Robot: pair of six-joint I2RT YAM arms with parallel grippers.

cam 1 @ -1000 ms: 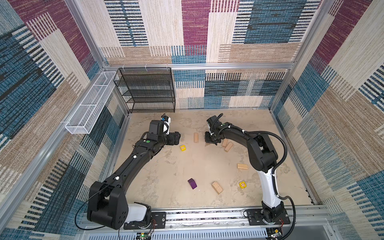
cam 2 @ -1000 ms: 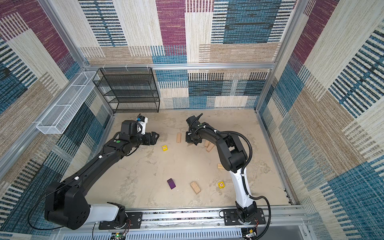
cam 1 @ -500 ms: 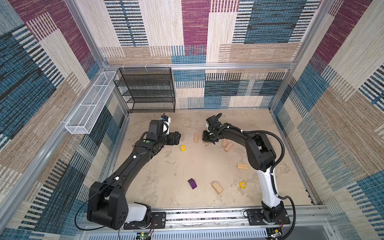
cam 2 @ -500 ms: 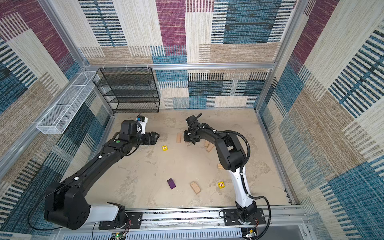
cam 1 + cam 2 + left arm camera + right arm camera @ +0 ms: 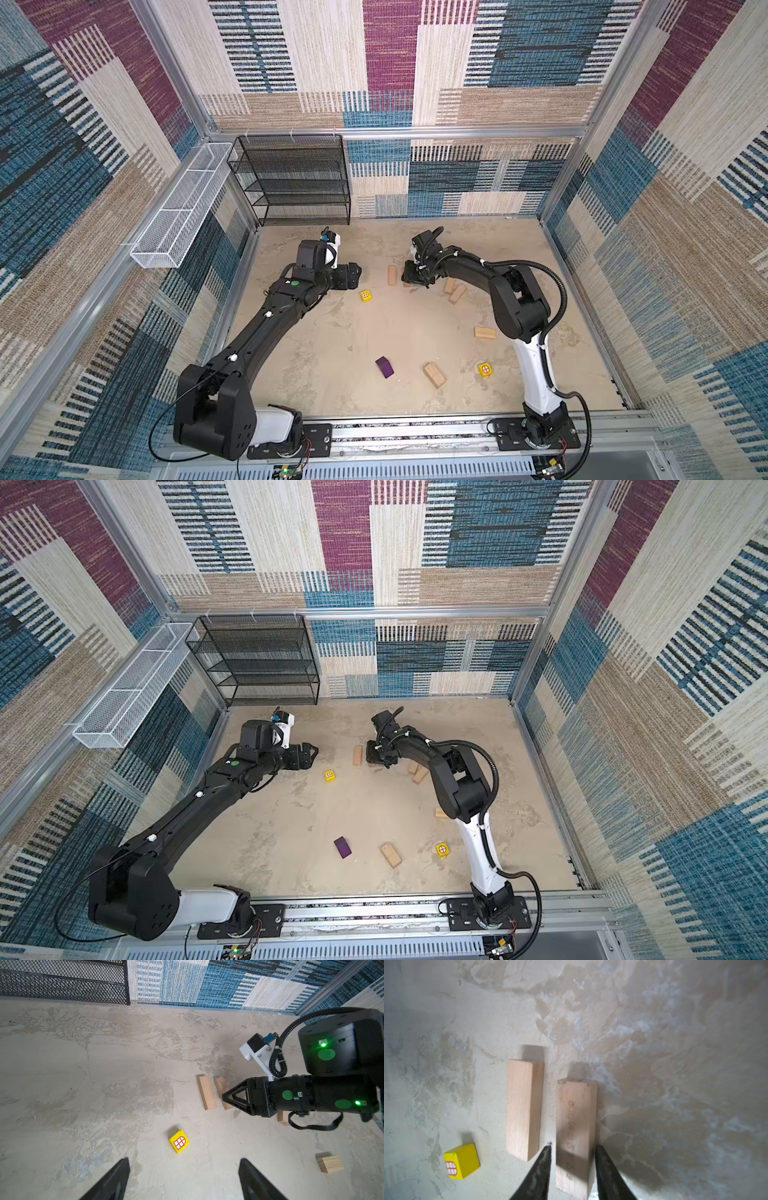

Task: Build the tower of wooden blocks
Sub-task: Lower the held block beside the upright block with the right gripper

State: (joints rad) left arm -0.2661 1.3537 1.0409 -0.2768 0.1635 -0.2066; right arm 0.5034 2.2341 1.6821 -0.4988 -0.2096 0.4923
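Observation:
No wood block tower stands in view; the wood blocks lie flat on the sandy floor. Two tan bricks [image 5: 523, 1109] [image 5: 575, 1122] lie side by side, parallel, a narrow gap apart. My right gripper [image 5: 573, 1146] straddles the near end of the second brick, open, with a slit of floor showing beside one finger. In a top view the right gripper [image 5: 409, 277] is just right of the first brick [image 5: 392, 275]. My left gripper [image 5: 185, 1160] hangs wide open and empty, just short of a yellow cube [image 5: 179, 1142] with a window print.
Two more bricks [image 5: 454, 290] lie right of the right gripper, and another [image 5: 485, 332] beside the right arm. Near the front lie a purple block [image 5: 384, 367], a brick [image 5: 434, 375] and a second yellow cube [image 5: 485, 369]. A black mesh shelf [image 5: 295, 183] stands at the back left.
My right gripper has moved left with its brick, bringing it down beside the other brick, and its jaws have eased apart. The left arm has not moved.

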